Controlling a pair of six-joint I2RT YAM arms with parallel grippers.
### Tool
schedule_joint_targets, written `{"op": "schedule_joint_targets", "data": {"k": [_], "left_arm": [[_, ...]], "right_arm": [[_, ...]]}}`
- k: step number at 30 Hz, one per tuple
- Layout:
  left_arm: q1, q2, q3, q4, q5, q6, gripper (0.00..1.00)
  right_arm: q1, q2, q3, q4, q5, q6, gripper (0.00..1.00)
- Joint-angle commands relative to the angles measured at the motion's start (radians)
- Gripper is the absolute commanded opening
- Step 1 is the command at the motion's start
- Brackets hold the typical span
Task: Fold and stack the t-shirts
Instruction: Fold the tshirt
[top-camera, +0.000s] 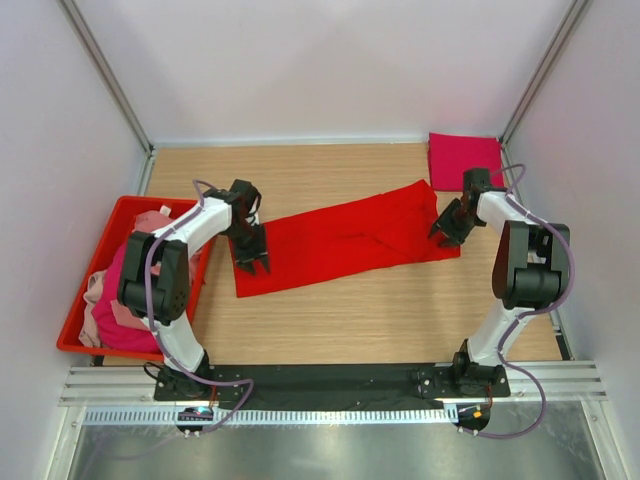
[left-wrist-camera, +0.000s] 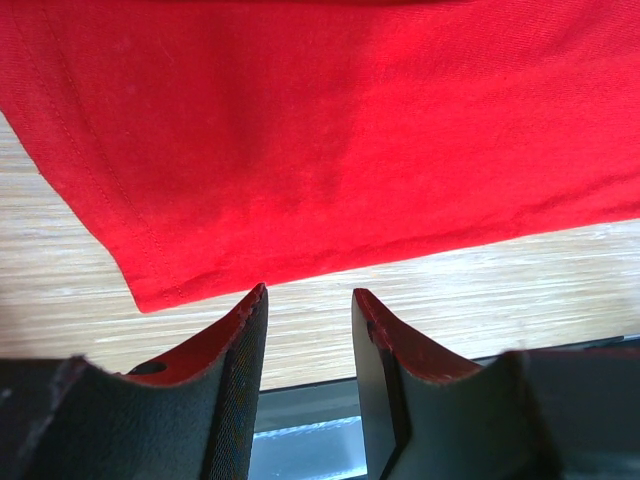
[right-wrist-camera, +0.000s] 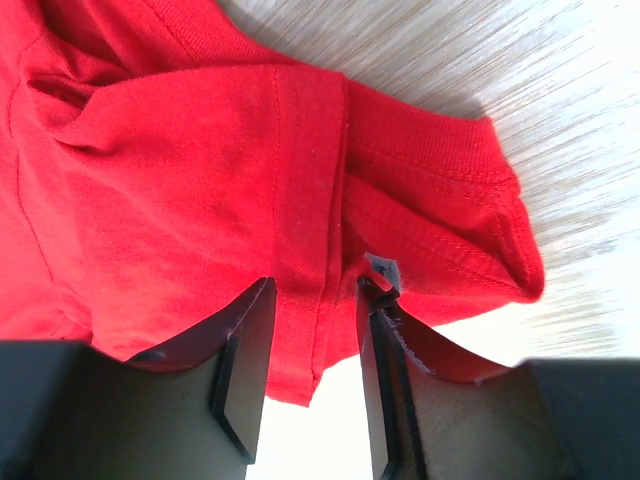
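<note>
item 1 – red t-shirt (top-camera: 345, 240): lies on the table (top-camera: 350, 330) as a long slanted band between the two arms. looks part-folded, not yet a tidy packet. right end bunched, sleeve (right-wrist-camera: 450, 230) doubled over.
item 2 – left gripper (top-camera: 252, 262): at the band's near-left end. wrist cam: fingers (left-wrist-camera: 240, 340) apart, nothing between them, hem corner (left-wrist-camera: 145, 295) just beyond the tips. released.
item 3 – right gripper (top-camera: 440, 237): at the band's right end. wrist cam: jaws apart, straddling a seam (right-wrist-camera: 310, 180). cloth shows in the gap but isn't pinched. released.
item 4 – magenta shirt (top-camera: 465, 160): folded, far-right corner, near the red shirt's right tip.
item 5 – red bin (top-camera: 145, 201): left side, w/ pink shirts (top-camera: 100, 290) heaped inside.

risks, as you'd judge them from here:
- left: close now and you prob. catch air or bare wood, since the corner sits past the tips.
- left: pinch too shallow and you may take the top layer only, so the fold opens.
- right: w/ that bunching you could grab just the sleeve fold, and the body then hangs crooked.
- both: one side holds and the other misses, so the band twists or drags.
- right: a sweep toward the far corner could nudge the magenta shirt out of square.
</note>
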Motion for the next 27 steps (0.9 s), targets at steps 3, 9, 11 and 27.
{"op": "schedule_joint_targets", "data": {"k": [3,9,11,27], "left_arm": [[-0.002,0.003,0.014,0.015,0.029,0.015,0.41],[-0.002,0.009,0.023,0.013,0.033,0.014,0.41],[-0.003,0.008,0.026,0.012,0.03,0.015,0.41],[-0.004,0.0,0.012,0.013,0.027,0.014,0.41]], "right_arm": [[0.005,-0.043,0.043,-0.057,0.073,-0.034,0.46],[0.005,-0.031,0.066,-0.051,0.07,-0.056,0.45],[0.005,-0.013,0.075,-0.045,0.065,-0.053,0.45],[0.005,0.073,0.114,-0.041,0.067,-0.053,0.4]]}}
